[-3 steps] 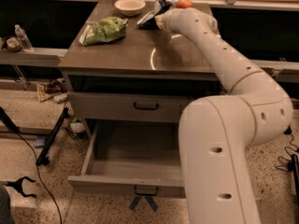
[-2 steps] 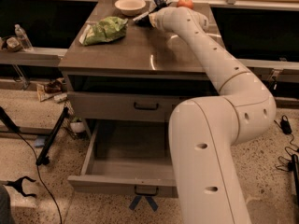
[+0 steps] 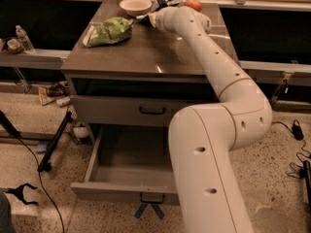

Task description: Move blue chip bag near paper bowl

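The paper bowl [image 3: 136, 5] stands at the far edge of the grey table top [image 3: 146, 57]. My gripper [image 3: 147, 18] is at the end of the long white arm, just right of and in front of the bowl. It is shut on the blue chip bag [image 3: 163, 2], whose dark foil shows behind the wrist and at the gripper's tip. The bag lies close beside the bowl on its right. Most of the bag is hidden by the arm.
A green and white chip bag [image 3: 109, 31] lies on the table's left side. A red apple [image 3: 193, 4] sits at the far right behind the arm. The lower drawer [image 3: 131, 169] stands open. A water bottle [image 3: 23, 38] stands on a shelf at left.
My gripper has moved left and a little farther back, carrying the blue chip bag toward the paper bowl. The camera view has not changed.
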